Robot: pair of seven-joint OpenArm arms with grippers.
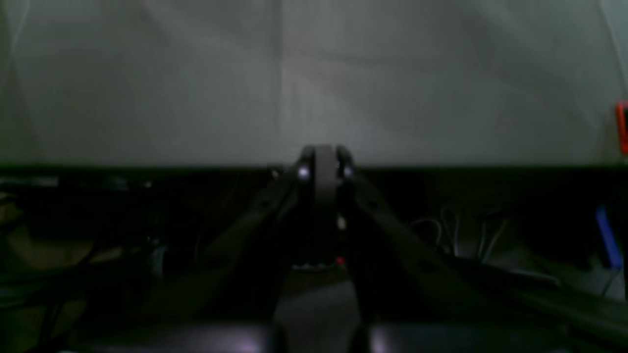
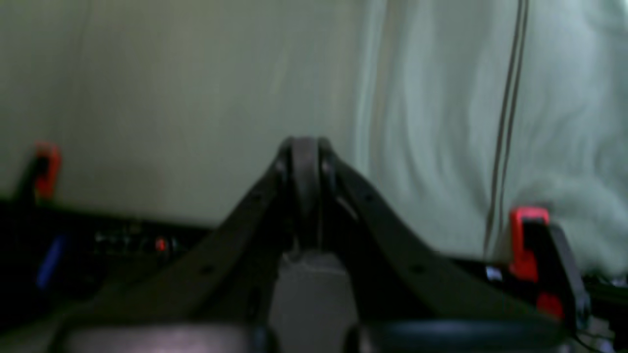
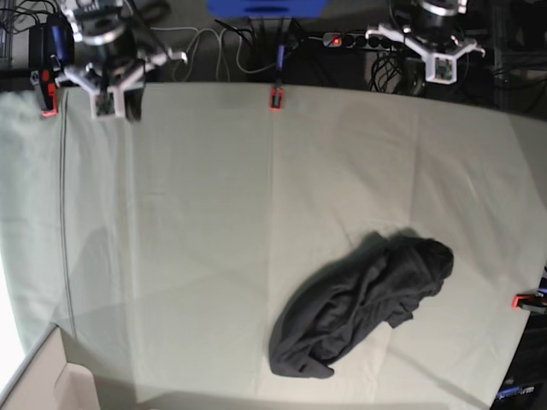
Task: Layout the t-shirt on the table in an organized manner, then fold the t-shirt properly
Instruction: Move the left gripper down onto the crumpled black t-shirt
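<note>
The black t-shirt (image 3: 363,303) lies crumpled in a heap on the right front part of the table (image 3: 188,213), which is covered in pale greenish-grey cloth. No graphic shows on it. My left gripper (image 1: 324,157) is shut and empty over the table's far edge; in the base view (image 3: 440,67) it sits at the back right, far from the shirt. My right gripper (image 2: 305,147) is shut and empty, at the back left in the base view (image 3: 111,98). The shirt is out of both wrist views.
Red-orange clamps grip the table's edges at the back middle (image 3: 275,98), back left (image 3: 47,101) and right (image 3: 526,301). Clamps also show in the wrist views (image 2: 527,240) (image 1: 622,127). A dark double seam in the cloth runs down the left side. A cardboard box (image 3: 43,380) sits at the front left corner.
</note>
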